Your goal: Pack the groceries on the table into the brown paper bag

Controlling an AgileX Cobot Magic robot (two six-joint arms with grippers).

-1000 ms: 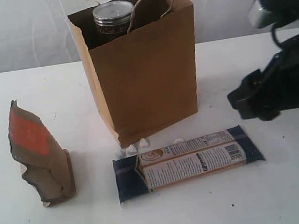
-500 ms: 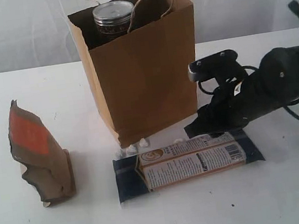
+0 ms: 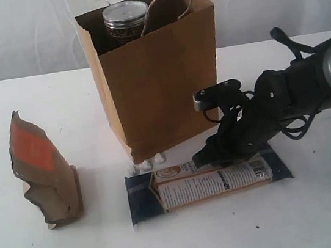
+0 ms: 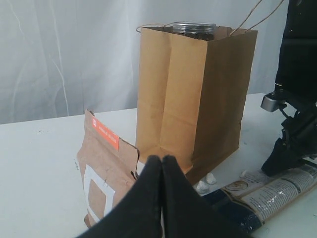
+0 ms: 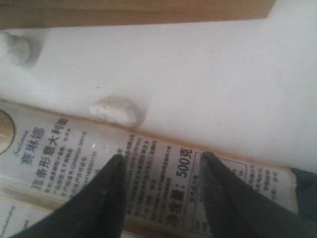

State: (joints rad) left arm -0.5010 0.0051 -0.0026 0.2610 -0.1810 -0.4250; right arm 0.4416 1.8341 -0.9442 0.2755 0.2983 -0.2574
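Note:
The brown paper bag [image 3: 161,94] [image 4: 193,99] stands upright at the back of the table [image 3: 302,216], with a clear jar [image 3: 126,17] [image 4: 194,27] inside it. A long navy packet [image 3: 186,186] [image 4: 267,191] [image 5: 74,148] lies flat in front of the bag. My right gripper [image 3: 208,155] [image 5: 161,158] hangs low over the packet's right half, open, and the packet's label shows between its fingers. An orange-brown pouch [image 3: 43,172] [image 4: 106,168] stands at the left. My left gripper [image 4: 161,159] is shut and empty, near the pouch, and is out of the exterior view.
Small white crumbs [image 3: 149,161] [image 5: 113,110] [image 4: 205,183] lie by the bag's front corner, next to the packet's far edge. A white curtain hangs behind the table. The bag's paper handles [image 3: 167,3] stick up over its opening.
My right arm has come in from the right and dropped down onto the navy packet's right half. Its jaws have narrowed. The left gripper, bag, pouch and packet have not moved.

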